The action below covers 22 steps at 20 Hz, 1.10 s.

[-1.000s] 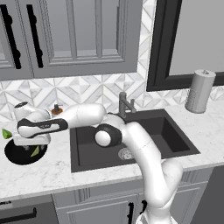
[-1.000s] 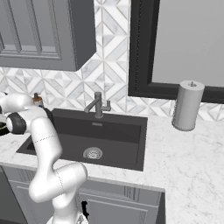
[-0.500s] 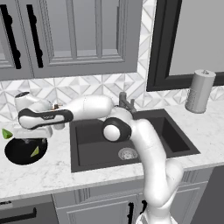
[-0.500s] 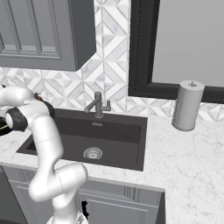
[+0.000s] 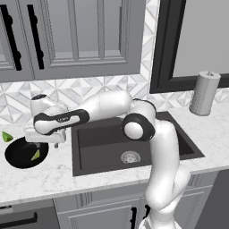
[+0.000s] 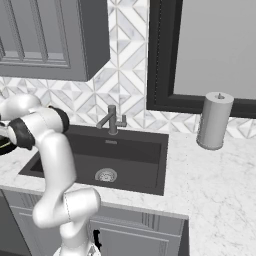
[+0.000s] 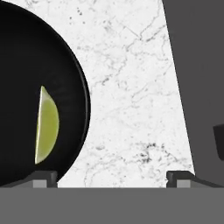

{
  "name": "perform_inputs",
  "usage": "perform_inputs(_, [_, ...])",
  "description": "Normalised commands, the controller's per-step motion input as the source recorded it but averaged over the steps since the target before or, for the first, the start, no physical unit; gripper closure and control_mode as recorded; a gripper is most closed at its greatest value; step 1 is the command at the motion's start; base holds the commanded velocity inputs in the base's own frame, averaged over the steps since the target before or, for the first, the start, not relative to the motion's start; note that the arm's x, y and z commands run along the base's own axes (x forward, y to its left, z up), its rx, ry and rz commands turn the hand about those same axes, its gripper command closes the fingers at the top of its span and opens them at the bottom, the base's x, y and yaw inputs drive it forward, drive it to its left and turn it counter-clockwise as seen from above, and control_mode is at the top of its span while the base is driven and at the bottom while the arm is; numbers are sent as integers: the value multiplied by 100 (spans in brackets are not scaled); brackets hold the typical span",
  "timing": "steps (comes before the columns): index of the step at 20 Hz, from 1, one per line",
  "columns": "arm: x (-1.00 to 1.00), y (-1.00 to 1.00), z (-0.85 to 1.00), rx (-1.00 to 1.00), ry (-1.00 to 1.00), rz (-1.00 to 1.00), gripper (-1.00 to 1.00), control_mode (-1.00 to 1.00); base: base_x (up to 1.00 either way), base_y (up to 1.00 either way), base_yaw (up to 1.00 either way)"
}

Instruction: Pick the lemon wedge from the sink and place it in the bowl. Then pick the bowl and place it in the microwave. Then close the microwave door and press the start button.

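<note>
Arm has lifted off since the earlier frame; gripper [image 7: 111, 177] spread wide, empty. Lemon wedge [image 7: 46, 127] lies in bowl [image 7: 26, 65] at 4 o'clock. Bowl's glossy, stiff, probably slippery, so I'd pinch its near rim.

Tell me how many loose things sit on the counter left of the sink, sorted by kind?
Bowls: 1, the black bowl.
Wedges: 2, the lemon wedge lying in the bowl, and a brighter green wedge on the counter beside it.
Total: 3.

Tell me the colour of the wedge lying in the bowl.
Pale yellow-green lemon wedge, clearest in the hand view.
</note>
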Motion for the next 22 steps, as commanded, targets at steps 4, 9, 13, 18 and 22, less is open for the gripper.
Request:
perform_inputs(4, [3, -25, -1, 5, -2, 0, -100, -100, 0, 0, 0])
perform_inputs(9, [28, 2, -2, 3, 0, 0, -100, -100, 0, 0, 0])
perform_inputs(13, [44, 28, 5, 0, 10, 0, -100, -100, 0, 0, 0])
perform_inputs(18, [38, 28, 4, -1, 20, 0, -100, -100, 0, 0, 0])
perform_inputs(22, [24, 36, -1, -6, 5, 0, -100, -100, 0, 0, 0])
